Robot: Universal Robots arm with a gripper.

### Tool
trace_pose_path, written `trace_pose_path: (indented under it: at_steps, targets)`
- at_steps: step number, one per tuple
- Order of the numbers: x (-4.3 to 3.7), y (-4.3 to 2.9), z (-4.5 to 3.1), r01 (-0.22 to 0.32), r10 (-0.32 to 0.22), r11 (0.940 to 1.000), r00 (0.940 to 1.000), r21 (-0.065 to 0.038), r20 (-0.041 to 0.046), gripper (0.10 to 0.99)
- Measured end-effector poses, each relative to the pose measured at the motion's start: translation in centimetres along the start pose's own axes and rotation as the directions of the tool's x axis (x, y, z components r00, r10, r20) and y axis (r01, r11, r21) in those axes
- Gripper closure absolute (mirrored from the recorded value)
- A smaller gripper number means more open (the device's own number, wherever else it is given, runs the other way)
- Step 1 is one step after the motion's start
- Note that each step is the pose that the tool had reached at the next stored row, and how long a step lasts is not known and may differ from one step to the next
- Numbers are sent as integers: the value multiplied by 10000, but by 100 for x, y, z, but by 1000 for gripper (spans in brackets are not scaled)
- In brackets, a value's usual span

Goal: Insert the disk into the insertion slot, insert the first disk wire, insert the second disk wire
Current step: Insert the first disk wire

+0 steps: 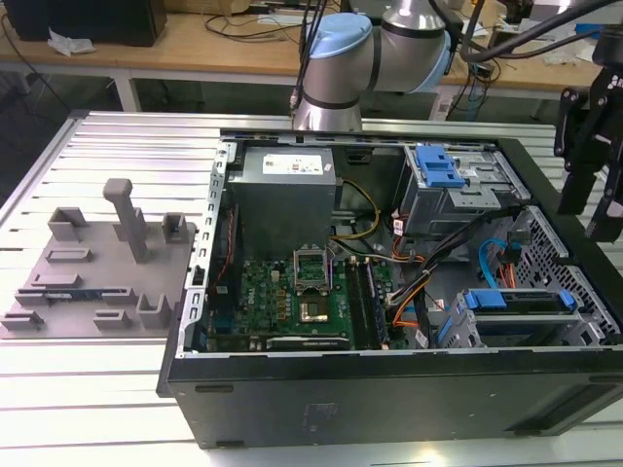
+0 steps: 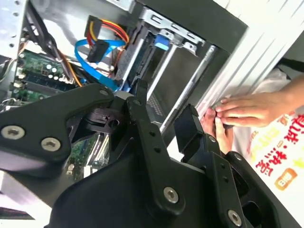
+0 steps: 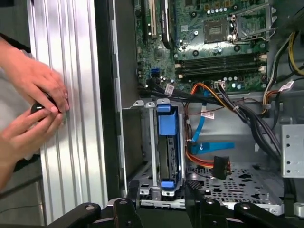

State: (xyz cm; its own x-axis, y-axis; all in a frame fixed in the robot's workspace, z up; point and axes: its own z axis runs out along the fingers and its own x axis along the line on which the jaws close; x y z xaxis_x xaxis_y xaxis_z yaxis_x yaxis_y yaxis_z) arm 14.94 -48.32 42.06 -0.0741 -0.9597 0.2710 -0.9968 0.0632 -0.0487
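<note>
Sitting on edge in the insertion slot, disk, long axis toward the motherboard, pincer spread wide, empty

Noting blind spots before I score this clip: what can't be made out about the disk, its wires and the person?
Disk, first wrist view: cage walls hide how deep it sits.
Second disk wire, first wrist view: its ends are lost among other cables.
Person's hands, first wrist view: cut off by the edge; the dark thing they pinch is too small.
Robot hand, exterior view: cut by the picture's edge.
</note>
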Motion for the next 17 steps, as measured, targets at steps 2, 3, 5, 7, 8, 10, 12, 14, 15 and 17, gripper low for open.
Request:
trace_pose_path:
  at_steps: [2,3,5,7,8,10,12,14,15,17]
  targets:
    - [-1,-1,0,-192,192,9998,9998,1,-17,584]
    - [-2,-1,3,-298,298,9996,9996,-28,-22,584]
    - [-6,0,17,-559,559,9984,9984,-102,-36,584]
    - [-25,2,29,-789,788,9968,9969,-148,-49,584]
    - [-99,7,17,-793,792,9967,9968,-146,-50,584]
    - [-268,18,-19,-789,786,9968,9967,-124,-214,584]
    - [-349,23,-38,-777,772,9969,9963,-132,-373,584]
    - [-467,30,-61,-736,722,9970,9957,-240,-573,584]
    - [-507,22,-59,-682,650,9970,9944,-356,-832,584]
    - [-544,7,-45,-660,617,9970,9933,-411,-973,584]
